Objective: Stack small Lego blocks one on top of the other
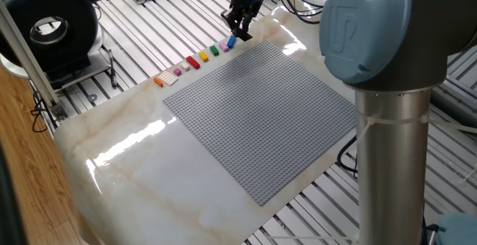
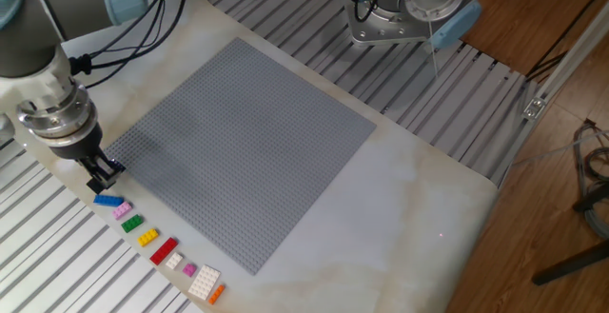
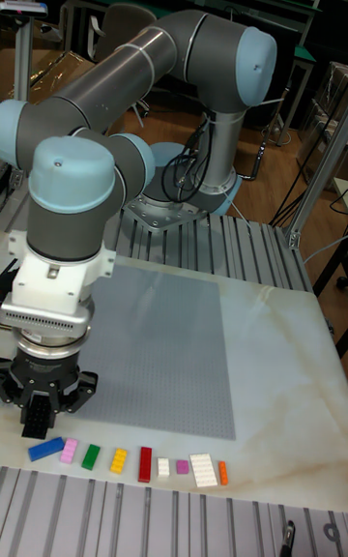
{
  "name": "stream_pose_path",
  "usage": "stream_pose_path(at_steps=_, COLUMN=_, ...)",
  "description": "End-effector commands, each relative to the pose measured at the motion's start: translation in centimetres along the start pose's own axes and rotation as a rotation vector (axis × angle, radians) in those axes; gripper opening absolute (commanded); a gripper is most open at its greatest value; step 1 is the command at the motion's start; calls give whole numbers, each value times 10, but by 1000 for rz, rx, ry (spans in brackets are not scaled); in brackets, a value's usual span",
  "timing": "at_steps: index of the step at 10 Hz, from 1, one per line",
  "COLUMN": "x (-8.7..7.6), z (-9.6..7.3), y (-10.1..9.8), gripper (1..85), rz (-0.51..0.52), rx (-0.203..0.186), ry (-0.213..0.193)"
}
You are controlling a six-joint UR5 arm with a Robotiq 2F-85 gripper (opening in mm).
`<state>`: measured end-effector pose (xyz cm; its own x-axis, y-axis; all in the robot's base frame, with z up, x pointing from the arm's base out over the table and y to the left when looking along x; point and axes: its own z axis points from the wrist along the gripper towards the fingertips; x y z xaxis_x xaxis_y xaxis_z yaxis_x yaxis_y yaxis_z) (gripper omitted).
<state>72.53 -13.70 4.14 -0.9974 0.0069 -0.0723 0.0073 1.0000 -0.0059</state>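
Note:
A row of small Lego blocks lies on the marble table beside the grey baseplate [image 2: 238, 142]: blue [image 2: 108, 201], pink [image 2: 121, 212], green [image 2: 131, 224], yellow [image 2: 147, 238], red [image 2: 164, 250] and, at the far end, orange [image 2: 217, 294]. My gripper [image 2: 103, 172] hangs just above the table at the blue end of the row, close to the blue block [image 3: 45, 449]. Its fingers are drawn together with nothing between them. In the tall fixed view the gripper [image 3: 37, 419] sits directly behind the blue block. In one fixed view the gripper [image 1: 240, 30] stands just past the blue block [image 1: 231, 42].
White studded pieces [image 2: 204, 281] lie among the row near the orange end. The baseplate's corner is right beside the gripper. Slatted metal surrounds the marble top. The robot base [image 2: 400, 18] and cables stand at the far side.

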Motion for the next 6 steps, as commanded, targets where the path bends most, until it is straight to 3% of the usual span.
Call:
stream_pose_path(at_steps=1, x=-6, z=-5, y=4, gripper=10, rz=-7, rx=-9, ry=5)
stream_pose_path(at_steps=6, x=-7, z=-5, y=3, gripper=10, rz=-53, rx=-7, ry=2)
